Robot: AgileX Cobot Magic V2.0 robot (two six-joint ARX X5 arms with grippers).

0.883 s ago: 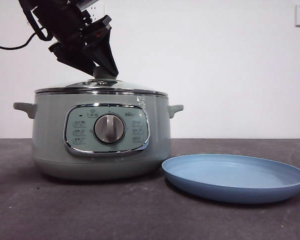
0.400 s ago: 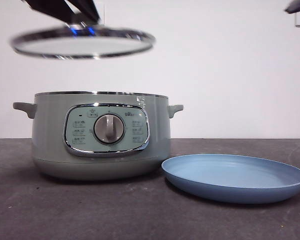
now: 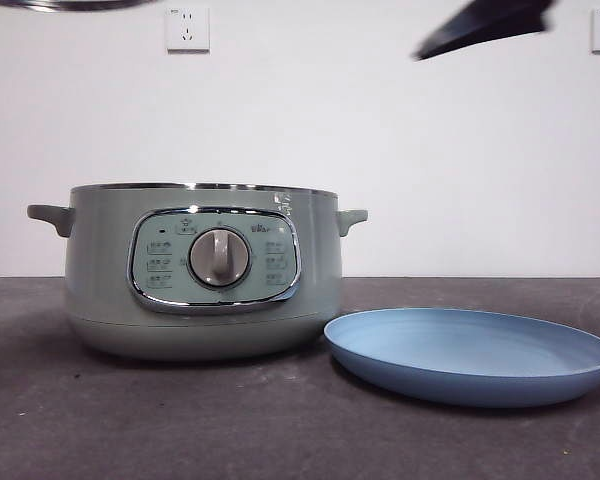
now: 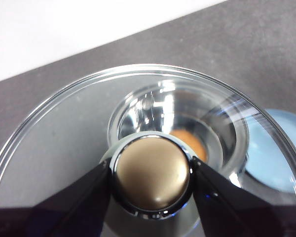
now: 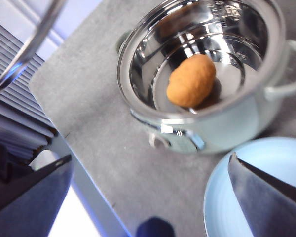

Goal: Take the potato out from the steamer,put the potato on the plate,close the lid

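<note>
The sage-green steamer (image 3: pixel 200 270) stands uncovered left of centre, and the light-blue plate (image 3: pixel 470 355) lies to its right. My left gripper (image 4: pixel 152 170) is shut on the knob of the glass lid (image 4: pixel 64 148) and holds it high above the steamer; only the lid's rim (image 3: pixel 70 4) shows at the front view's top left. The golden-brown potato (image 5: pixel 191 80) lies in the steamer's shiny bowl (image 5: pixel 237 44) and shows through the lid (image 4: pixel 191 141). My right gripper (image 5: pixel 149 163) is open and empty, high above the steamer and plate (image 5: pixel 222 192); its dark tip (image 3: pixel 480 25) shows at the top right.
The dark table (image 3: pixel 180 420) runs in front of the steamer and plate. A white wall with two sockets (image 3: pixel 187 28) stands behind. The table's edge (image 5: pixel 69 143) lies near the steamer's control side in the right wrist view.
The lid was lifted off the steamer and has risen up and left, almost out of the front view. The right gripper's tip has come further in at the top right.
</note>
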